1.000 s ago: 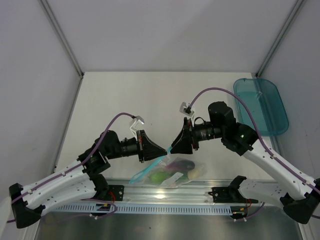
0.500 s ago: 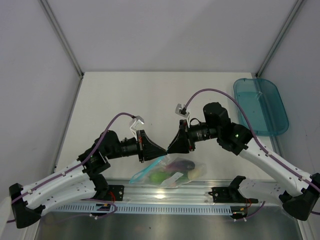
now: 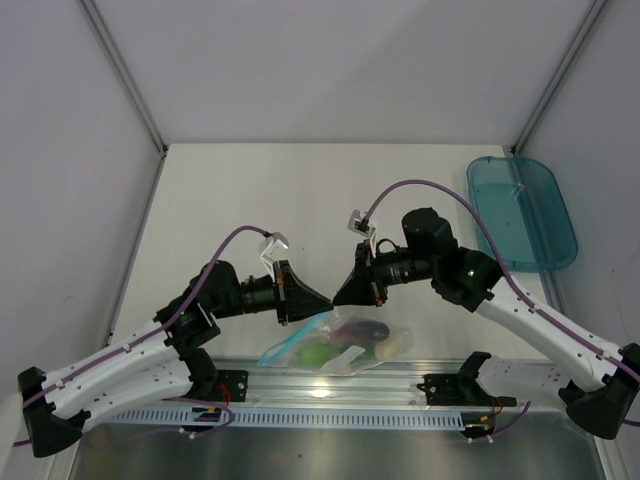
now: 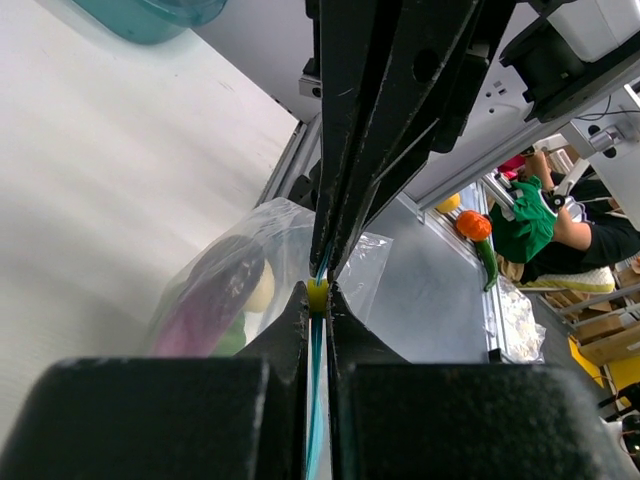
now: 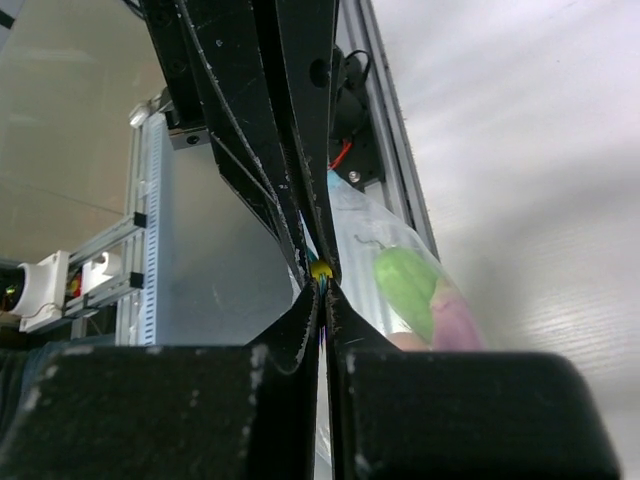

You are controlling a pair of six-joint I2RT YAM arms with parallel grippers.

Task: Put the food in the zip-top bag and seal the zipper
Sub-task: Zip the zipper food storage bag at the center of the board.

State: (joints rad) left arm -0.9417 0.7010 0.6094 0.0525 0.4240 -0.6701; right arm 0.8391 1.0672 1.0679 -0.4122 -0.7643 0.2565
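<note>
Framing of aluminium extrusion (image 3: 330, 385) runs along the counter's (image 3: 260, 190) near edge, and the zip-top bag (image 3: 350, 348) lies there with its near side overlapping the rail. Inside the clear plastic is the food: a green bell pepper (image 3: 318, 353), a purple eggplant (image 3: 365, 328) and a whitish egg (image 3: 397, 342), all crowded together. The teal-blue zipper (image 3: 295, 340) slants from the bag's near-left corner up toward the two arms. Just beyond the bag, the left gripper (image 3: 322, 300) and the right gripper (image 3: 342, 295) meet tip to tip over the zipper's far end. Both wrist views show each pair of jaws closed on the strip, black fingers pressed flat against it, with a small yellow-green bit (image 4: 317, 293) at the spot where the grippers touch. Well apart, at the counter's far right, sits a teal translucent tray (image 3: 520, 210).
</note>
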